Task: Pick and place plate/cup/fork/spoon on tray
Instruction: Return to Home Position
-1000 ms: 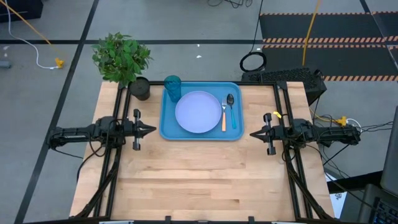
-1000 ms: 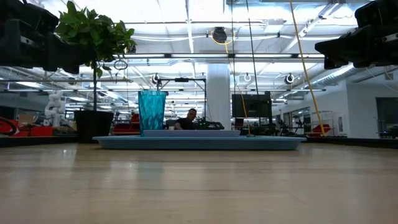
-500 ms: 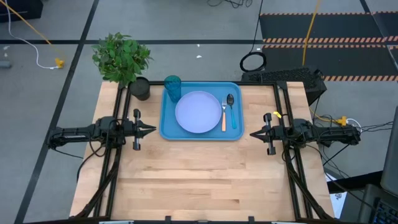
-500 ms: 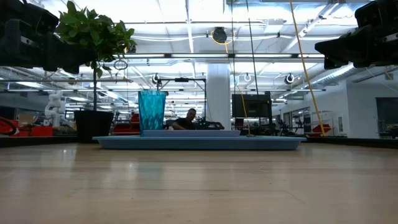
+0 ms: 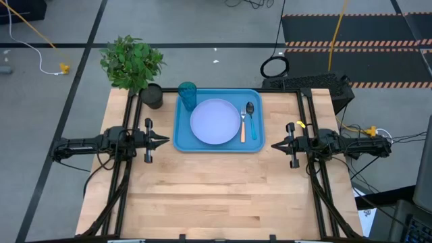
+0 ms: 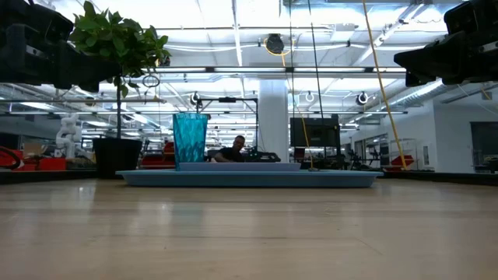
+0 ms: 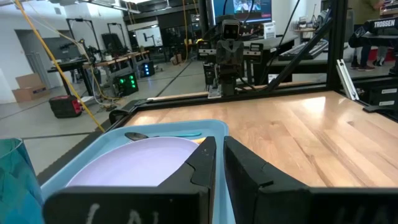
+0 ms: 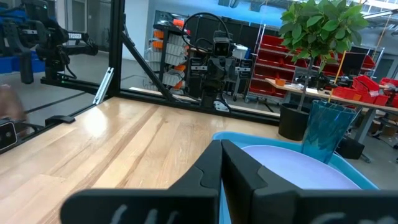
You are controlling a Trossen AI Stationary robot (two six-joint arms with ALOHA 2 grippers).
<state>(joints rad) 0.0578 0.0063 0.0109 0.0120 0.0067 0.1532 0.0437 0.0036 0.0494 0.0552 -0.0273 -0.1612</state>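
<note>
The bright blue tray [image 5: 183, 139] lies flat at the table's far middle. The pale lavender plate [image 5: 214, 121] lies on the tray's middle. The teal cup [image 5: 187, 94] stands upright in the tray's far left corner. The orange-handled fork [image 5: 243, 128] and the blue-handled spoon [image 5: 252, 121] lie side by side on the tray, right of the plate. My left gripper [image 5: 166, 141] is shut and empty just left of the tray. My right gripper [image 5: 274, 145] is shut and empty just right of the tray. Both stand above the table.
A green plant [image 5: 131, 62] in a dark pot [image 5: 152, 96] stands at the table's far left corner, next to the tray. Bare wood [image 5: 216, 196] lies between the tray and the near edge. Dark frame rails [image 5: 317, 182] run along both sides.
</note>
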